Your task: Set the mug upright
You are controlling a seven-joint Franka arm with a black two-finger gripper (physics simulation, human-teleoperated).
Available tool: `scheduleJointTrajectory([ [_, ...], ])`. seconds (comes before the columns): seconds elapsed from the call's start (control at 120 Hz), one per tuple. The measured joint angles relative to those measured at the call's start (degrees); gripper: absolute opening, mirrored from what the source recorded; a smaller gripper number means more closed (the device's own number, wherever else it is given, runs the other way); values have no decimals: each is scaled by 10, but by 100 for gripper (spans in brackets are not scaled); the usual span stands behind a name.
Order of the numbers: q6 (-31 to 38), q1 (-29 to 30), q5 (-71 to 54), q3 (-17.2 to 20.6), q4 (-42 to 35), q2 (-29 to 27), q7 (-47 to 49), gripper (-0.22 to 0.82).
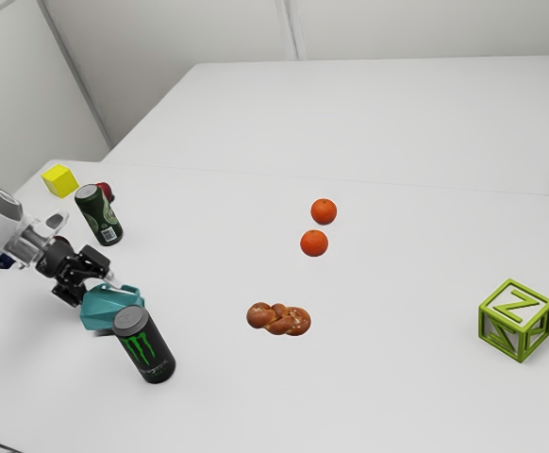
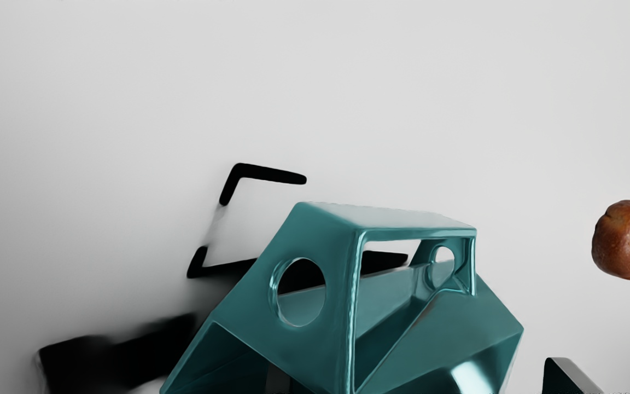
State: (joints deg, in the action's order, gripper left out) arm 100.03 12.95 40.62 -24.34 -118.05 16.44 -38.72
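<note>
A white table [image 1: 397, 123] is seen against pale walls [image 1: 152, 57]. The gripper [image 1: 91, 283] is held open, fingers spread, at the teal faceted mug [image 1: 112, 307] on the table. Round holes in the mug's sides are revealed in the wrist view. By the exterior view, the mug is crowded by a Monster can [image 1: 144, 344]; a green can [image 1: 99, 215], a pretzel [image 1: 278, 319], two oranges [image 1: 324, 211] and a letter block [image 1: 516, 321] are shown farther out.
</note>
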Motion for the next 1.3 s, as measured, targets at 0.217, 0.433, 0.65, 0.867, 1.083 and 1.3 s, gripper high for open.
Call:
scheduleJointTrajectory([
  [0.217, -11, 2, 3, 0, -1, -5, -15, 10],
  [0.433, -27, 3, 20, 0, -5, -10, -27, -6],
  [0.65, -47, -5, 39, 0, -10, -40, -39, -15],
  [0.867, 18, -63, 18, 0, -33, -85, -35, -17],
  [1.083, 113, -134, -133, 0, -37, -140, 29, -18],
  [1.3, 182, -202, -256, -13, -80, -174, 128, -18],
])
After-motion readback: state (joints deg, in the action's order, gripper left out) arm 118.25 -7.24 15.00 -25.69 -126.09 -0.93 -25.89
